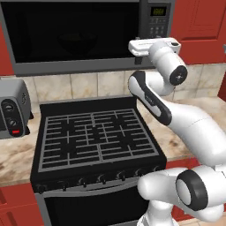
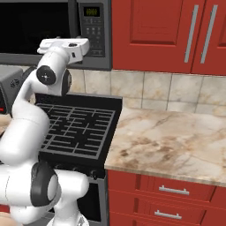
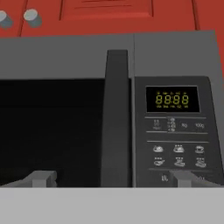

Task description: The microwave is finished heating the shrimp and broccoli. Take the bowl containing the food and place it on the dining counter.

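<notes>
bowl of dark-brown wood is presumably behind the shut black glass door of the wide dark-grey microwave (image 3: pixel 109 118); nothing is done yet; the gripper (image 3: pixel 109 179) is held before the door handle, fingers spread wide, empty; opening, lifting and placing on the beige marbled dining counter (image 2: pixel 176 141) remain

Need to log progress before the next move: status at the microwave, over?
Claw open, empty, level with the microwave door handle. Door shut; bowl behind dark glass, cannot make it out. Nothing between claw and handle.
</notes>
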You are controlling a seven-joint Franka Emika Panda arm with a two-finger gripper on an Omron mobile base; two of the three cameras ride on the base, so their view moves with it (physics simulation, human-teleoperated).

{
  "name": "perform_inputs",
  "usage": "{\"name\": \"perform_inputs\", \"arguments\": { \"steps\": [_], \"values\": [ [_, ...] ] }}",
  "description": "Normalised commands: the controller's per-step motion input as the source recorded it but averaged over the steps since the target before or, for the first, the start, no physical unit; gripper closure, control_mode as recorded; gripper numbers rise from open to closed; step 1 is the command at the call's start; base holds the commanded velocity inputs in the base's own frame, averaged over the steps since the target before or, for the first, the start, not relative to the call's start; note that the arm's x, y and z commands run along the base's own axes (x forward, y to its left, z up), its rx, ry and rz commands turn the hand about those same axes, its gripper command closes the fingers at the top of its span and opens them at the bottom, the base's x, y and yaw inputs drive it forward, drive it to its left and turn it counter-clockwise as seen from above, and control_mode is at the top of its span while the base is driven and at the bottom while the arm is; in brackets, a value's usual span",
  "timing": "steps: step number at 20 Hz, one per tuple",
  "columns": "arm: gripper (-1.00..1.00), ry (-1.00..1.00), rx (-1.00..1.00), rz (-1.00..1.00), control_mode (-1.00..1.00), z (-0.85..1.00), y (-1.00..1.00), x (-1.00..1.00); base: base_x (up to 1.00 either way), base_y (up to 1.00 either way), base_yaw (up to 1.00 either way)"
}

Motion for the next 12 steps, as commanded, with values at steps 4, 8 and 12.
{"name": "perform_inputs", "arguments": {
  "steps": [4, 8, 12],
  "values": [
    [-1.00, 0.02, 0.00, 0.00, -1.00, 0.00, 0.00, 0.67, 0.00, 0.00, 0.00],
    [-1.00, 0.01, 0.00, 0.00, -1.00, 0.00, 0.00, 0.65, 0.00, 0.00, 0.00],
    [-1.00, 0.01, 0.00, 0.00, -1.00, 0.00, 0.00, 0.63, 0.00, 0.00, 0.00]
  ]
}}
